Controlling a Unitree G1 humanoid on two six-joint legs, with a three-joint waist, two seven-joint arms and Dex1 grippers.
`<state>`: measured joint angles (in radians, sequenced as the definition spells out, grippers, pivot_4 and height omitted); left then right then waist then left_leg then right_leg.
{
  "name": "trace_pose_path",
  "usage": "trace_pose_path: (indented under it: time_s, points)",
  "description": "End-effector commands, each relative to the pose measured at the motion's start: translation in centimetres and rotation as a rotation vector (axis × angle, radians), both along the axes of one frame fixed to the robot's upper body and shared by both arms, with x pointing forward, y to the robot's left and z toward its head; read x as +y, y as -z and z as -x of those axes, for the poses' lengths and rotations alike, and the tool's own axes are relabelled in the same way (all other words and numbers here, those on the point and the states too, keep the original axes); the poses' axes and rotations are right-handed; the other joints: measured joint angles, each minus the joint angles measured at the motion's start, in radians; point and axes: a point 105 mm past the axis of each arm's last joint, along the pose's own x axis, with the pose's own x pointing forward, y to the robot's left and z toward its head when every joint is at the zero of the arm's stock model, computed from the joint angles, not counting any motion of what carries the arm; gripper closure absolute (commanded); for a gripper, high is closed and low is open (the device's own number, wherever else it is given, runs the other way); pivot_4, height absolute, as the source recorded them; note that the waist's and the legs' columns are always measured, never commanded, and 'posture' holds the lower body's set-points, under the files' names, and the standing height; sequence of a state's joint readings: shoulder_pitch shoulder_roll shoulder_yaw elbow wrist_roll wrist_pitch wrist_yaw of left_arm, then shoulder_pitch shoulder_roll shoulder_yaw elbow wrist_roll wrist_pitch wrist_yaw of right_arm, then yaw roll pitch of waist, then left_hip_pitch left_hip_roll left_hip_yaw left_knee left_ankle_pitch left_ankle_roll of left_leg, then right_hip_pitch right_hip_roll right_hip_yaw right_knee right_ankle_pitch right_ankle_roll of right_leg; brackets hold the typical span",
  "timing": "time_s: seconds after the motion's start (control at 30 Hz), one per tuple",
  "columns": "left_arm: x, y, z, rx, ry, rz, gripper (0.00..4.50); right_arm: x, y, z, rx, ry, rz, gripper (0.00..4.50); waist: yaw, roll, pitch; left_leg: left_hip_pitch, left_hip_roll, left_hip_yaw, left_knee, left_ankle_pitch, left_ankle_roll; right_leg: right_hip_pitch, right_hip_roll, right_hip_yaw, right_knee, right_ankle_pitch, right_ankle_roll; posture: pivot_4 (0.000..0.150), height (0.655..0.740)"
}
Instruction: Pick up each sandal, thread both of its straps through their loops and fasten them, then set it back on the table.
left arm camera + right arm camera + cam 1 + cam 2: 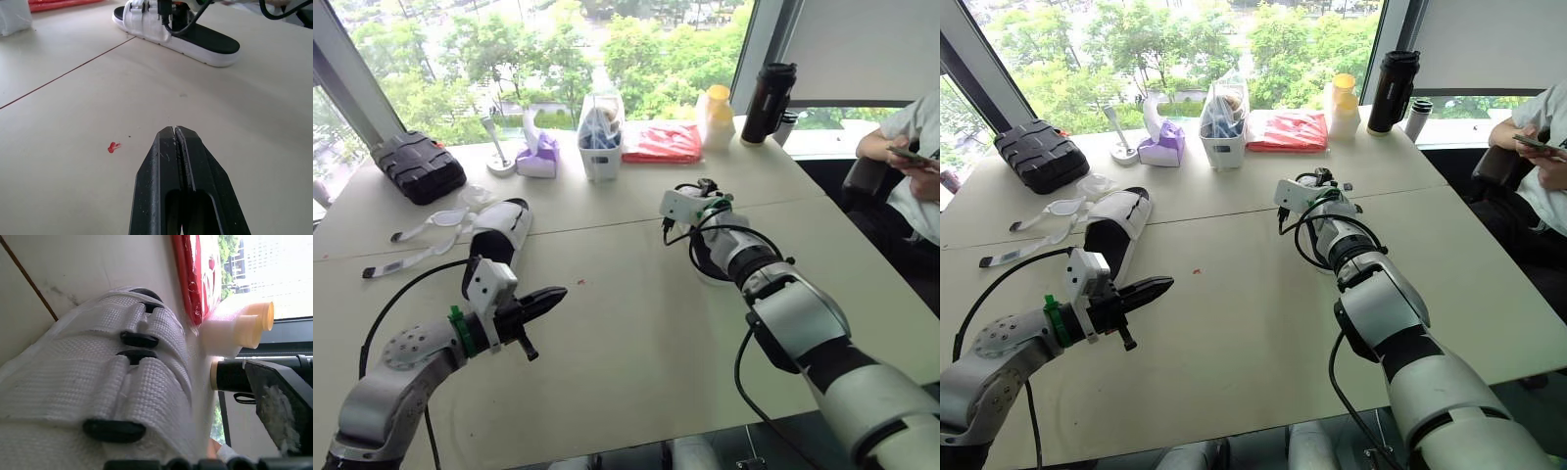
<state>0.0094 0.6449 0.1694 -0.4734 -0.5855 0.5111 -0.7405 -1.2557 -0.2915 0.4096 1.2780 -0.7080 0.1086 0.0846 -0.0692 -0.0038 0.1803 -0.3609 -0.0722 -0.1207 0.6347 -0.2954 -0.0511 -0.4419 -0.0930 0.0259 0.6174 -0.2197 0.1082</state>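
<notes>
- Daylight is coming through the big windows along the top of the frame, and the beige table [626,343] is spreading out below them, with clutter lining its far edge.
- Your right gripper [693,208] is sitting just right of centre, right at the strap end of the right sandal [205,41]. It is standing fairly wide.
- That sandal is lying flat on the table. In the right wrist view its woven straps [146,382] are looking threaded through the black loops [139,339] and laid down, so I'm judging this one close to finished.
- You're wanting to check that each strap end is lying flat before you move away. Lift straight off so you are not dragging a tab open.
- Your left gripper [546,297] is hovering at lower left, pinched fully together and holding nothing, its tip pointing toward the centre.
- The other sandal [501,230] is waiting at middle left, just above that gripper, with its loose straps [411,257] trailing toward the left edge, unfastened.
- You're going to need that pincer opening wide before it goes in. Take the sole's edge rather than the straps, so the strap ends are hanging free for the other arm to feed.
</notes>
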Motion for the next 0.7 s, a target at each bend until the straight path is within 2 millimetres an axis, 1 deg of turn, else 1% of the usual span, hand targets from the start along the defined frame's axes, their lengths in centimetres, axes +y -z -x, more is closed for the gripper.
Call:
trace_pose_path:
  time_s: [0.03, 0.1, 0.13, 0.2, 0.3, 0.33, 0.37, 0.4, 0.43, 0.47, 0.5, 0.57, 0.63, 0.67, 0.7]
  points:
    - [-0.2, -0.5, 0.1, -0.045, 0.004, -0.032, 4.5, -0.3, 0.6, 0.4, 0.041, -0.041, -0.02, 0.02, 0.001, 0.0, 0.0, 0.0, 0.0, 0.0, 0.0, 0.0, 0.0, 0.0, 0.0, 0.0, 0.0, 0.0, 0.0, 0.15, 0.74]
    - [0.1, -0.6, -0.2, -0.057, -0.016, -0.047, 4.5, -0.7, 0.7, 0.8, 0.062, -0.066, -0.042, 0.02, 0.003, 0.0, 0.0, 0.0, 0.0, 0.0, 0.001, 0.0, 0.0, 0.001, 0.0, 0.0, 0.0, 0.0, 0.0, 0.15, 0.74]
    - [0.4, -0.7, -0.5, -0.074, -0.036, -0.066, 4.5, -1.0, 0.6, 1.7, 0.086, -0.093, -0.075, 0.02, 0.004, -0.001, -0.001, 0.0, 0.0, 0.0, 0.001, 0.0, 0.0, 0.001, 0.0, 0.0, 0.0, 0.0, 0.0, 0.15, 0.74]
    - [0.9, -1.0, -1.2, -0.113, -0.074, -0.093, 4.5, -1.4, 0.6, 4.5, 0.158, -0.15, -0.178, 0.02, 0.025, -0.001, -0.001, 0.0, 0.0, -0.002, 0.002, -0.001, 0.001, 0.002, 0.0, -0.001, 0.0, 0.0, 0.0, 0.15, 0.74]
    - [1.4, -1.4, -1.7, -0.146, -0.1, -0.122, 4.5, -0.7, 0.5, 8.0, 0.265, -0.224, -0.308, 0.02, 0.028, -0.001, -0.001, -0.002, 0.0, -0.002, 0.005, -0.002, 0.003, 0.002, 0.0, -0.001, 0.0, 0.0, 0.001, 0.15, 0.74]
    - [1.5, -1.4, -1.8, -0.154, -0.107, -0.133, 4.5, -0.4, 0.4, 8.9, 0.297, -0.246, -0.343, 0.02, 0.024, -0.001, -0.001, -0.003, 0.0, -0.002, 0.008, -0.002, 0.004, 0.003, 0.0, -0.002, 0.0, 0.0, 0.001, 0.15, 0.74]
    - [1.7, -1.5, -2.0, -0.162, -0.118, -0.14, 4.5, -0.3, 0.2, 9.8, 0.33, -0.269, -0.368, 0.02, 0.022, -0.001, -0.001, -0.002, 0.0, -0.001, 0.011, -0.006, 0.01, 0.003, 0.001, -0.001, 0.002, 0.0, 0.001, 0.15, 0.74]
    - [1.8, -1.6, -2.2, -0.166, -0.126, -0.143, 4.5, -0.2, 0.1, 10.4, 0.351, -0.281, -0.38, 0.02, 0.023, -0.001, -0.001, -0.002, 0.001, 0.0, 0.011, -0.007, 0.011, 0.003, 0.001, -0.001, 0.002, 0.0, 0.001, 0.15, 0.74]
    - [2.3, -1.9, -2.7, -0.19, -0.161, -0.161, 4.5, 0.2, -0.3, 11.8, 0.408, -0.339, -0.432, 0.02, 0.026, -0.001, -0.001, -0.001, 0.001, 0.0, 0.012, -0.007, 0.011, 0.004, 0.001, -0.001, 0.002, 0.0, 0.001, 0.15, 0.74]
    - [2.9, -2.1, -3.4, -0.218, -0.202, -0.203, 4.5, 1.1, -1.1, 13.6, 0.474, -0.443, -0.512, 0.02, 0.027, -0.001, -0.001, 0.002, 0.001, 0.001, 0.012, -0.007, 0.011, 0.007, 0.002, -0.001, 0.002, 0.0, 0.001, 0.15, 0.74]
    - [3.3, -2.3, -3.8, -0.238, -0.228, -0.234, 4.5, 1.7, -1.8, 14.9, 0.521, -0.522, -0.561, 0.02, 0.029, -0.001, -0.001, 0.005, 0.002, 0.0, 0.012, -0.007, 0.011, 0.01, 0.002, -0.001, 0.001, 0.0, 0.001, 0.15, 0.74]
    - [4.4, -2.0, -4.7, -0.281, -0.258, -0.376, 4.5, 3.1, -3.2, 17.3, 0.596, -0.677, -0.66, 0.02, 0.029, -0.002, -0.001, 0.005, 0.002, -0.001, 0.013, -0.007, 0.011, 0.012, 0.003, -0.002, 0.001, 0.0, 0.001, 0.15, 0.74]
    - [5.3, -1.3, -5.4, -0.333, -0.26, -0.576, 3.98, 3.8, -3.4, 18.6, 0.671, -0.74, -0.701, 0.0, 0.028, -0.002, -0.001, 0.005, 0.002, -0.001, 0.014, -0.007, 0.011, 0.012, 0.003, -0.002, 0.001, 0.0, 0.001, 0.15, 0.74]
    - [5.6, -1.1, -5.5, -0.346, -0.257, -0.623, 3.7, 3.9, -3.4, 18.9, 0.69, -0.748, -0.708, 0.0, 0.028, -0.002, -0.001, 0.006, 0.002, -0.001, 0.014, -0.007, 0.011, 0.012, 0.003, -0.002, 0.001, 0.0, 0.001, 0.15, 0.74]
    - [6.0, -1.2, -5.7, -0.362, -0.264, -0.66, 3.18, 4.3, -3.6, 18.8, 0.69, -0.752, -0.722, 0.0, 0.029, -0.002, -0.001, 0.006, 0.002, -0.001, 0.014, -0.007, 0.011, 0.013, 0.003, -0.002, 0.001, 0.0, 0.001, 0.15, 0.74]
